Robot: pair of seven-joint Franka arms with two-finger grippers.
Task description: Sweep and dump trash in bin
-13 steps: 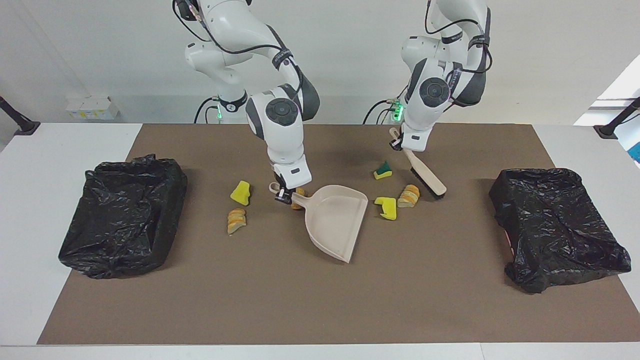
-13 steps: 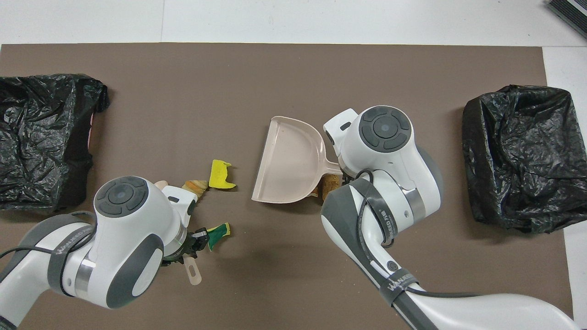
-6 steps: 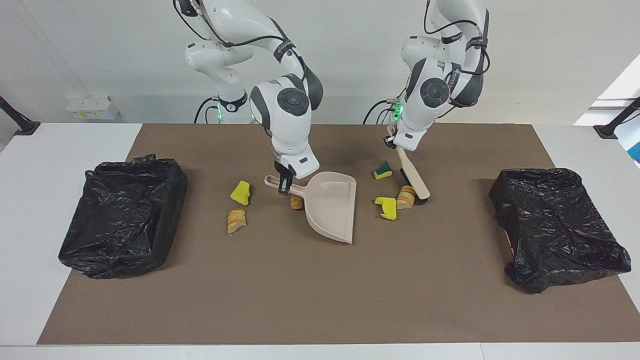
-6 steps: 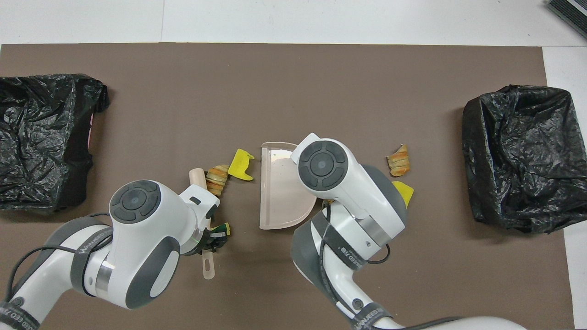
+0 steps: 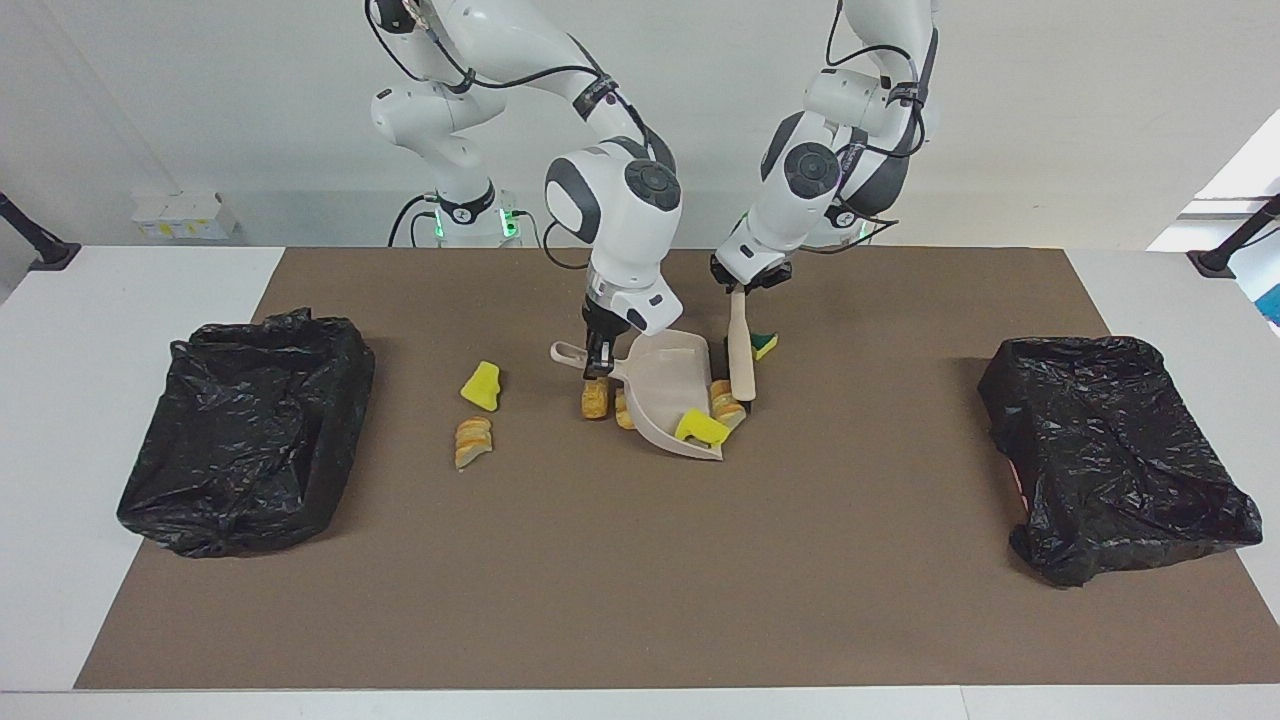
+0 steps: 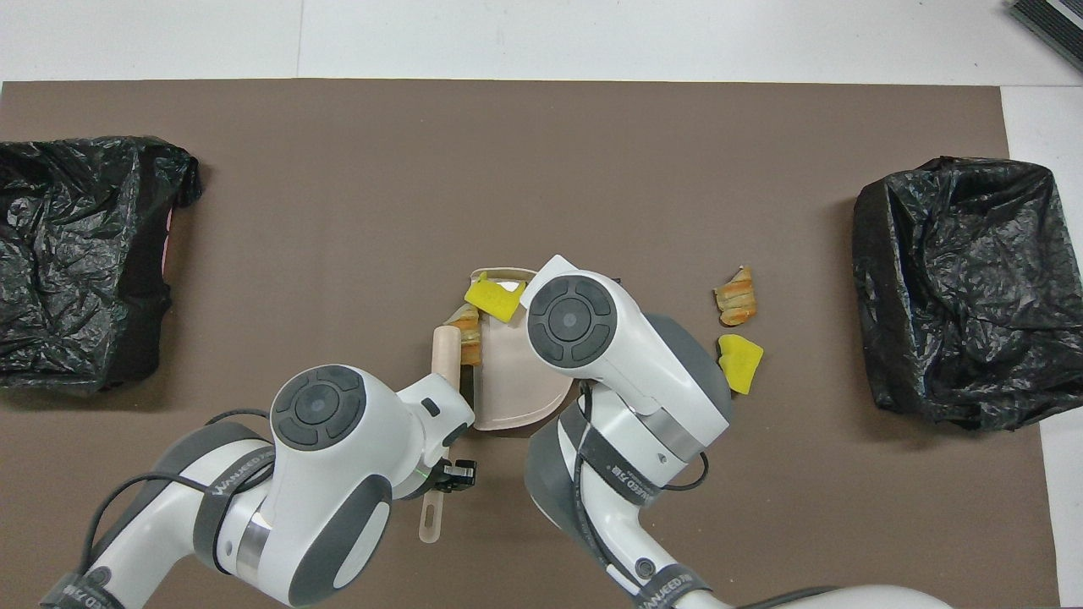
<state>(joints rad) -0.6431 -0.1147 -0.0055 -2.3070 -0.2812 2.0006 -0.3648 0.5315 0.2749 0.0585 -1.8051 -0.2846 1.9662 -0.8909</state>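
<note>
I have the right gripper (image 5: 597, 365) with its fingers clenched on the handle of the dustpan (image 5: 672, 392), which sits near the middle of the counter with its open mouth turned toward the left arm's end, and the left gripper (image 5: 741, 285) with its fingers clenched on the handle of the brush (image 5: 740, 350), whose long axis runs away from the robots alongside that mouth. A yellow sponge chunk (image 5: 702, 428) and a striped roll (image 5: 724, 401) lie right at the pan's lip, between brush and pan, so I judge the next stroke must push from the brush toward the pan. Two rolls (image 5: 596, 399) sit by the pan's back, and another yellow chunk (image 5: 481, 386) and roll (image 5: 472, 441) lie toward the right arm's end.
</note>
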